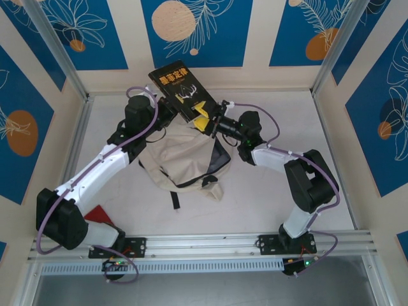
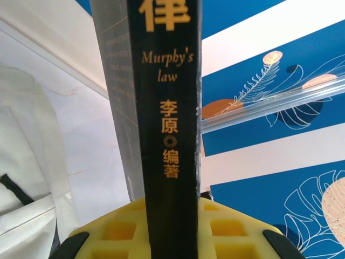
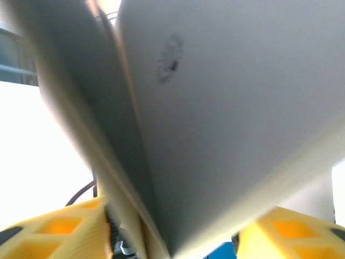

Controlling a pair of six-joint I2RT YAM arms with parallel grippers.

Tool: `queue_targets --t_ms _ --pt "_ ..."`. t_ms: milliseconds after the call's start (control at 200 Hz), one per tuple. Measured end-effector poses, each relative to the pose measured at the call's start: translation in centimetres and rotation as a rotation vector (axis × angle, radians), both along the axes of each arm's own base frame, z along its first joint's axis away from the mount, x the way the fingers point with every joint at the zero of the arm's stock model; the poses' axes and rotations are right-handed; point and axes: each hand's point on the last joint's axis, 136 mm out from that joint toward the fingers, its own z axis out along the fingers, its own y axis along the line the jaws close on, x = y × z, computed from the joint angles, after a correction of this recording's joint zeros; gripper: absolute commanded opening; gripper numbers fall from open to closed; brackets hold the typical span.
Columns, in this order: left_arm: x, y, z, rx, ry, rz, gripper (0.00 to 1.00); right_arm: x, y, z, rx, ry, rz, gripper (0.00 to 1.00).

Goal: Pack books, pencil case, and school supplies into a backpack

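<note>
Nearest, by the base of the left arm, a small red flat thing (image 1: 99, 213) lies on the white table (image 1: 268, 204); the arm hides part of it and what it is cannot be told. Further in, between the two arms, the cream-white backpack (image 1: 182, 156) lies flat and crumpled on the table, with a black strap end pointing toward the near edge.

Above the far edge of the backpack both arms meet at one book (image 1: 180, 88). It is black with yellow lettering and a pale emblem on the cover, and it is lifted in the air, tilted, clear of the table. The left gripper (image 1: 171, 107) holds it: in the left wrist view its yellow fingers (image 2: 116, 229) are narrow and clamped on both sides of the spine (image 2: 167, 108), where "Murphy's law" is printed. The right gripper (image 1: 204, 119) is at the lower right corner of the book. In the right wrist view its yellow fingers (image 3: 59, 229) stand on either side of the blurred pale pages (image 3: 215, 108), but whether they press it cannot be told.

Behind is the blue wall panel (image 1: 191, 32) with an orange circle.
</note>
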Motion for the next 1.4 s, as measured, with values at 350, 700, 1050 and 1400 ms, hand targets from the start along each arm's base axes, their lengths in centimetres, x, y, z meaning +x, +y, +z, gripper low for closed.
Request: queue_targets --t_ms 350,700,1050,1400 --pt "0.0 0.4 -1.4 -0.012 0.029 0.023 0.31 0.6 -0.4 -0.7 -0.011 0.006 -0.035 0.08" --pt "-2.9 1.5 -6.5 0.264 0.126 -0.058 0.81 1.0 -6.8 -5.6 -0.298 0.052 -0.183 0.0" --pt "-6.3 -0.8 -13.3 0.749 0.228 -0.41 0.78 -2.0 -15.9 -3.7 -0.611 -0.072 -0.364 0.0" --pt "-10.0 -5.2 -17.9 1.114 0.283 -0.629 0.78 -3.7 -20.9 -7.9 -0.813 0.053 -0.408 0.0"
